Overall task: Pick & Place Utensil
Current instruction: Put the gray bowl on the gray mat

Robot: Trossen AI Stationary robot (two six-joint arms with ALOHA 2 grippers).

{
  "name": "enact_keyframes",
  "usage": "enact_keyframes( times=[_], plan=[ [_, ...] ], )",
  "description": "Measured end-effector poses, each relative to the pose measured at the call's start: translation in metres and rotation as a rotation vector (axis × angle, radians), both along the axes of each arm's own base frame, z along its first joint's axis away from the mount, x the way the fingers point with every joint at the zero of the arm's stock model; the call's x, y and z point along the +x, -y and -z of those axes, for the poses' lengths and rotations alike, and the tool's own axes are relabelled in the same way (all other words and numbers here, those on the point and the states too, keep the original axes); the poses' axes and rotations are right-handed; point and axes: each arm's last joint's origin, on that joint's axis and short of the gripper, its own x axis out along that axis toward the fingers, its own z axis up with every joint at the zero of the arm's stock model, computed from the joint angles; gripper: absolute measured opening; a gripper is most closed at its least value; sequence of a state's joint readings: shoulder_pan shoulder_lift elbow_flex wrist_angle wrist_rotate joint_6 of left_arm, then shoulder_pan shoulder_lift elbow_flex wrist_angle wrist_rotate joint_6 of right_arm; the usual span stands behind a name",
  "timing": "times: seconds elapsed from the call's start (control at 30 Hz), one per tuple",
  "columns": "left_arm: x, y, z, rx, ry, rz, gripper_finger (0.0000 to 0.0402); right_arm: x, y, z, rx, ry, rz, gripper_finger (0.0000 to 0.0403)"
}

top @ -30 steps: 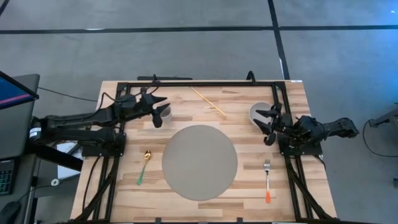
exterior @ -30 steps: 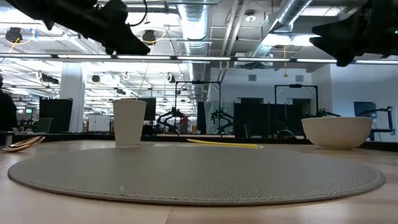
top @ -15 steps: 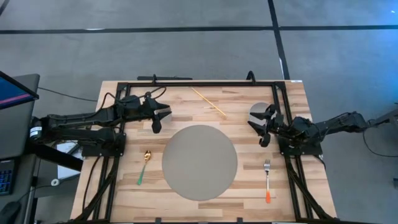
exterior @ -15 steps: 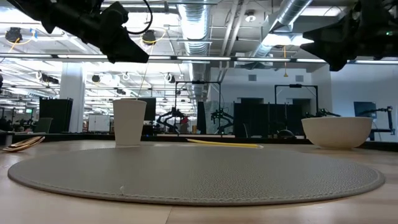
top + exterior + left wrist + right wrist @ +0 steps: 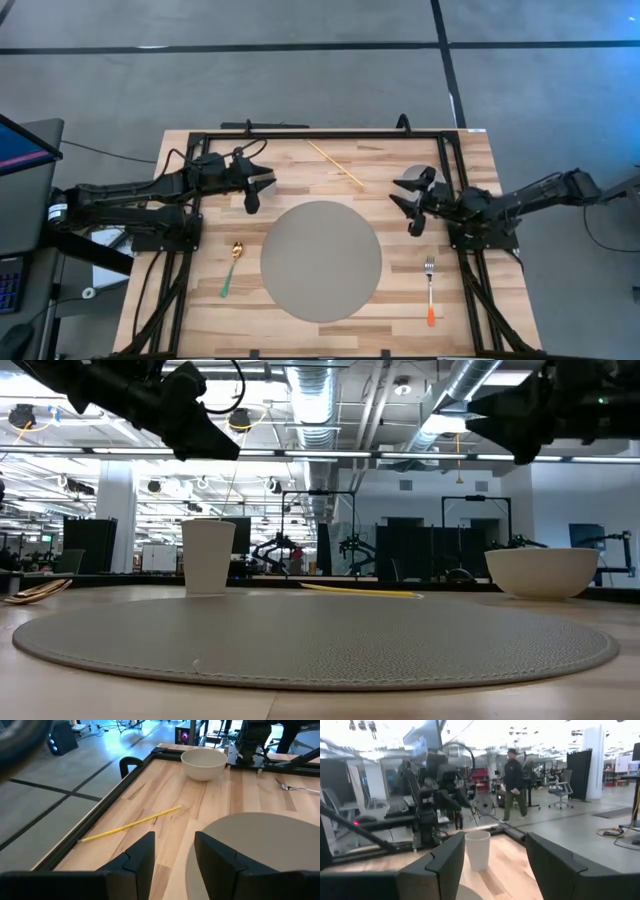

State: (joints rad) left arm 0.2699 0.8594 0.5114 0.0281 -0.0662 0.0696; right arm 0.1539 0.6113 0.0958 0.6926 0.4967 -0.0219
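A spoon [image 5: 232, 265] with a gold bowl and green handle lies flat on the table, left of the round grey mat [image 5: 320, 260]. An orange-handled fork [image 5: 430, 290] lies right of the mat. A thin yellow stick [image 5: 335, 163] lies near the far edge. My left gripper [image 5: 258, 190] hangs open above the white cup [image 5: 208, 555], which it mostly hides in the high view. My right gripper [image 5: 403, 207] hangs open beside the white bowl [image 5: 540, 572], between bowl and mat. Both are well above the table and touch nothing.
The left wrist view looks past my left gripper [image 5: 172, 857] at the stick [image 5: 132, 824], the bowl [image 5: 203, 762] and the fork [image 5: 295, 787]. The right wrist view shows the cup [image 5: 477, 850], with a person [image 5: 514, 782] in the room behind. A black frame [image 5: 320, 133] runs along the table's far edge and sides.
My right gripper has moved toward the table's left, from over the bowl's near side out to the gap between bowl and mat, staying high and open. My left gripper dipped slightly over the cup early on, then held still. No object has moved.
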Motion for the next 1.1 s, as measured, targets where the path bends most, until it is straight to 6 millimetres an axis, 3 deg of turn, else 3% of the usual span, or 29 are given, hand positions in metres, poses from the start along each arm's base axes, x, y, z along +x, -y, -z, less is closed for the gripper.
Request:
enact_keyframes(
  times=[0.23, 0.37, 0.53, 0.73, 0.93, 1.1],
  plan=[
    [0.001, 0.000, -0.003, -0.047, 0.052, -0.019, 0.0140, 0.026, -0.004, -0.018, 0.049, -0.254, 0.009, 0.0202],
    [0.001, 0.000, -0.004, -0.062, 0.067, -0.024, 0.0140, 0.034, -0.002, -0.037, 0.105, -0.427, 0.135, 0.0202],
    [0.001, 0.000, -0.004, -0.063, 0.067, -0.024, 0.0140, 0.029, 0.003, -0.049, 0.223, -0.654, 0.328, 0.0202],
    [0.001, 0.000, -0.004, -0.062, 0.070, -0.024, 0.0140, 0.026, 0.014, -0.029, 0.457, -0.811, 0.471, 0.0202],
    [0.001, 0.000, -0.004, -0.062, 0.070, -0.024, 0.0140, 0.032, 0.028, -0.008, 0.570, -0.933, 0.626, 0.0202],
    [0.001, 0.000, -0.004, -0.062, 0.072, -0.024, 0.0140, 0.042, 0.037, 0.006, 0.657, -0.999, 0.637, 0.0202]
  ],
)
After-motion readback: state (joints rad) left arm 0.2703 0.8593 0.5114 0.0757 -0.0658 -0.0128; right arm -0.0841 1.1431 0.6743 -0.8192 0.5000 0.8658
